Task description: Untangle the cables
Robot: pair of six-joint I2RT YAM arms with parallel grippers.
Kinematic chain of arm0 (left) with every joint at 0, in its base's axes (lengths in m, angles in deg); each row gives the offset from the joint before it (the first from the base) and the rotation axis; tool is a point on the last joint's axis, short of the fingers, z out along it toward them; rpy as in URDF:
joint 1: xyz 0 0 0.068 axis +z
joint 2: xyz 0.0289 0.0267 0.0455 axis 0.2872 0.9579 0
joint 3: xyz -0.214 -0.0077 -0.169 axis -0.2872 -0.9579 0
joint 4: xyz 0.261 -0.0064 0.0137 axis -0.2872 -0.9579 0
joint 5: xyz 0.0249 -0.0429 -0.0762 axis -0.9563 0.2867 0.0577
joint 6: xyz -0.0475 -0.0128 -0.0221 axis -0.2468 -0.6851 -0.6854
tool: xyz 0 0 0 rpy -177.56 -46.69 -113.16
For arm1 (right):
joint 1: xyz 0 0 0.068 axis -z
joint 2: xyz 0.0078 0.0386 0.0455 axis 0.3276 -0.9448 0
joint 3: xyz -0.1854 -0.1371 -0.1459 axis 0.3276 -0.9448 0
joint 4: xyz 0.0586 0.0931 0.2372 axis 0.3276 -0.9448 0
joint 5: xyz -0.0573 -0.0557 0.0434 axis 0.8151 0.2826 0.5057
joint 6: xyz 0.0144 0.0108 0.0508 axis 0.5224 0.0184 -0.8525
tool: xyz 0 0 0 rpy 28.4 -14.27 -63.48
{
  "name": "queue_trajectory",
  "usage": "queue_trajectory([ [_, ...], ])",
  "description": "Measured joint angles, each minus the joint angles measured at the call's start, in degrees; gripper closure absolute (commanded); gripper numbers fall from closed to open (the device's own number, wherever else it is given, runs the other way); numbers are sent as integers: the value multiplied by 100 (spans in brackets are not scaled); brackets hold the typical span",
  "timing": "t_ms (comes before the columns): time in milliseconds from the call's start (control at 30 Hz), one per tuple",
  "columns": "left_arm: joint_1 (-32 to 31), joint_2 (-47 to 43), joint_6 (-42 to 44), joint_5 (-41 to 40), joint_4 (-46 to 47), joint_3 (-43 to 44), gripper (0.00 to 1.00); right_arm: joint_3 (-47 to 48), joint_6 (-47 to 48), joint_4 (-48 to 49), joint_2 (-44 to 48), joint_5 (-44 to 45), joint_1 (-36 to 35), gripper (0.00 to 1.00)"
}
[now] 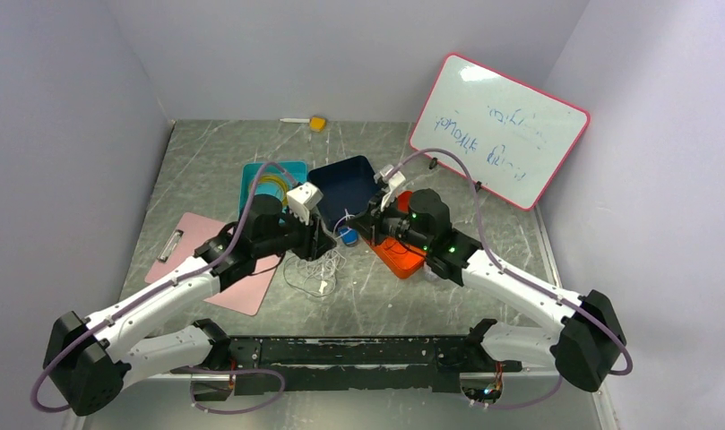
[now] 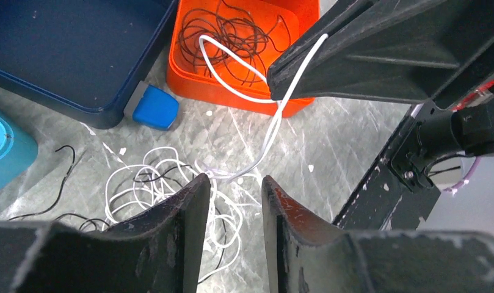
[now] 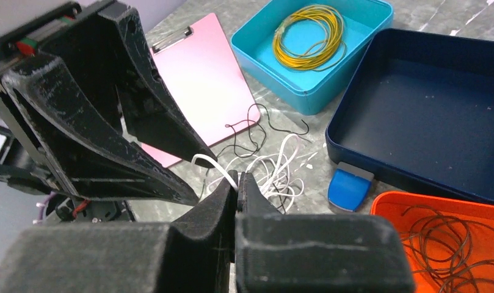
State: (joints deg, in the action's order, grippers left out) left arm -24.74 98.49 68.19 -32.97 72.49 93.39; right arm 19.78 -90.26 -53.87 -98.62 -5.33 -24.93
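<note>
In the middle of the table (image 1: 385,300) lies a messy pile of thin cables (image 1: 315,270), mostly white with a few dark ones. The left gripper (image 2: 235,186) hangs right over the pile. Its fingers are a little apart and hold nothing. The right gripper (image 3: 237,182) is pinched tight on one white cable (image 2: 273,125). That cable runs from the pile up to the gripper and its loop hangs in the air, not in the orange box (image 2: 223,91) at 3 o'clock, where dark cables sit. A blue box (image 1: 345,179) is at 1 o'clock, a teal box (image 3: 305,94) with a yellow coil (image 3: 308,30) at 11, a pink clipboard (image 1: 206,255) at 9.
</note>
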Motion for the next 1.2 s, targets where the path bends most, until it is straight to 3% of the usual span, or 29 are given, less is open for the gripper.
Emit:
queue_trajectory([
  [533, 0, -509, -514, -83, 1757, -616, 57, 293, -483, -481, -417, 212, 0, 100],
  [833, -4, 70, -544, -170, 2138, -664, 59, 433, -586, -531, -400, 170, 0, 100],
  [1200, -249, 1027, -640, -935, 2404, -863, 70, 723, -555, -868, 0, 308, 0, 100],
])
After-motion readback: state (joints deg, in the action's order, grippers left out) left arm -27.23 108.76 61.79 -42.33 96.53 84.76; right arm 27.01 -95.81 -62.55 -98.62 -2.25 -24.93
